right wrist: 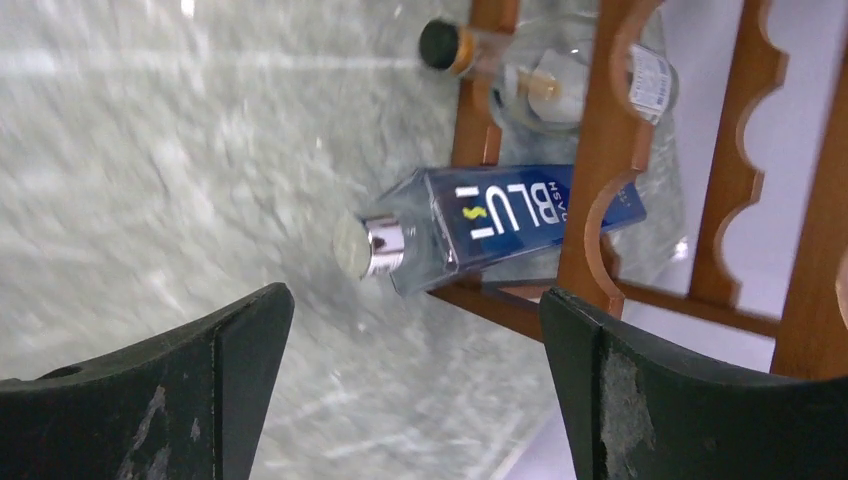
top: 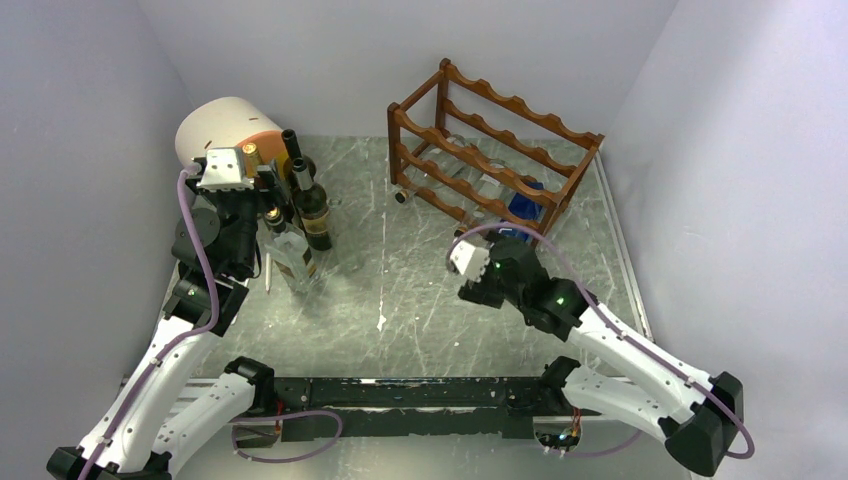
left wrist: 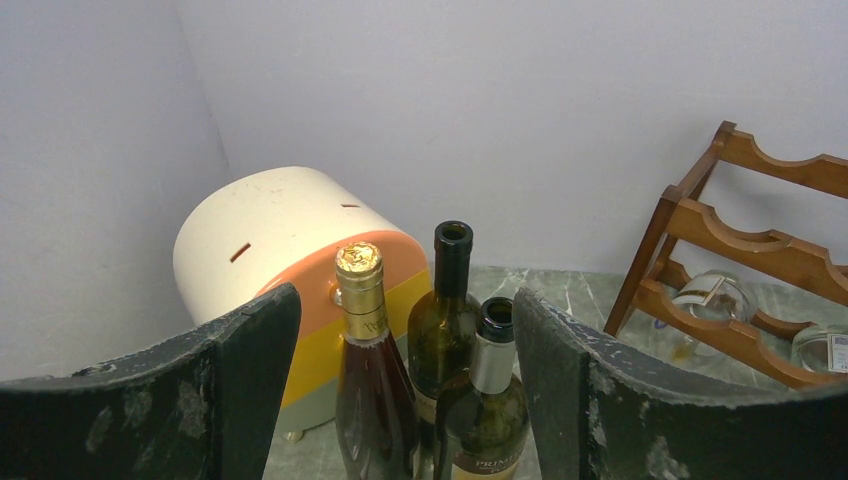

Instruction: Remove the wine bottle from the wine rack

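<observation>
**Wine bottle in rack, right jaws spread short of the cap**

Right gripper (right wrist: 412, 325) sits mid-counter toward the right edge. Jaws are spread wide with nothing between them. The wine bottle (right wrist: 490, 225) (blue label, silver cap) is beyond the gap and clear of both fingers. In the right wrist view its cap falls roughly between the two fingers. It lies in the bottom tier of the wine rack (top: 500, 140) near the far-right corner, neck poking out past the front rail. A clear bottle (right wrist: 545, 75) with a dark stopper lies in the next slot. Left gripper (top: 225, 172) is up near the far-left corner, jaws also spread and not pinching. Three standing bottles (left wrist: 450, 300) are just past its fingers, and a cream-and-orange cylinder (top: 225, 125) is behind them.
</observation>
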